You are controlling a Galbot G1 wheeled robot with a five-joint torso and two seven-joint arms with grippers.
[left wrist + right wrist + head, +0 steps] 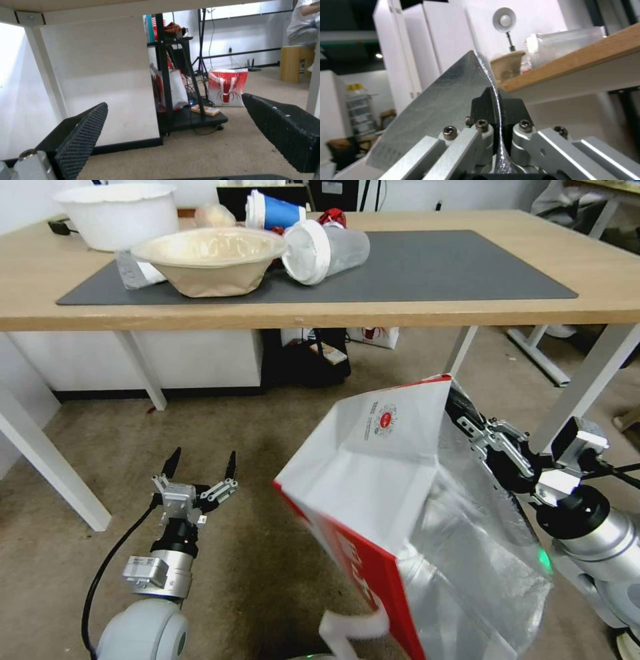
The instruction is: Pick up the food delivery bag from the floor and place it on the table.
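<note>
1. Right gripper [467, 415] jaws pinch the silver-foil rim of the large white paper food delivery bag with red side panels [373, 473]; bag hangs tilted, off the brownish-grey carpet floor [253, 447], below the front edge of the light-wood tabletop [413, 313].
2. Round red logo [385, 419] on the white face; its writing is too small to read.
3. Left gripper [202, 463] low over the floor, jaws spread, holding nothing.
4. Dark grey mat [427, 267] carries a beige paper bowl [210, 259] and a tipped clear lidded cup [327, 250].
</note>
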